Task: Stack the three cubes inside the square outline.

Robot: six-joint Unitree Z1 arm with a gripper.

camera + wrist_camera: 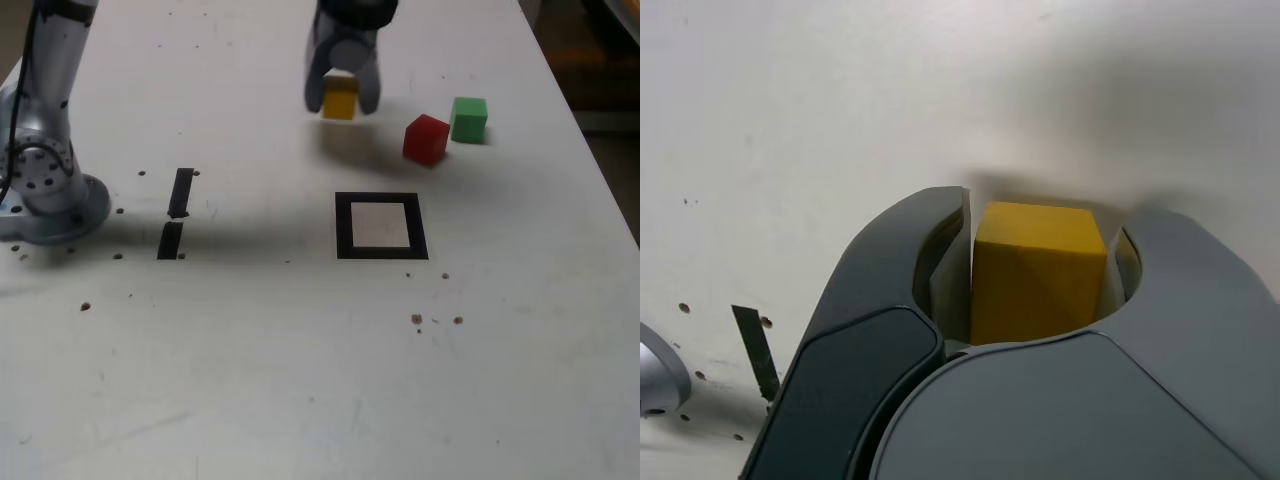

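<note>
We see one yellow cube [339, 100] gripped between our pincer's [343, 104] fingertips. From it, in the exterior view, one green cube [468, 119] lies near three o'clock, one red [427, 140] at four, one square outline [381, 253] between five and six.

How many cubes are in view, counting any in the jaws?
3: the yellow cube between the jaws; the red cube and green cube on the table, at the exterior view's right.

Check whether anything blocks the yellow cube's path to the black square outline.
Nothing visible does: between the yellow cube, in the gripper, and the square outline lies bare table. The red cube sits off to the exterior view's right.
</note>
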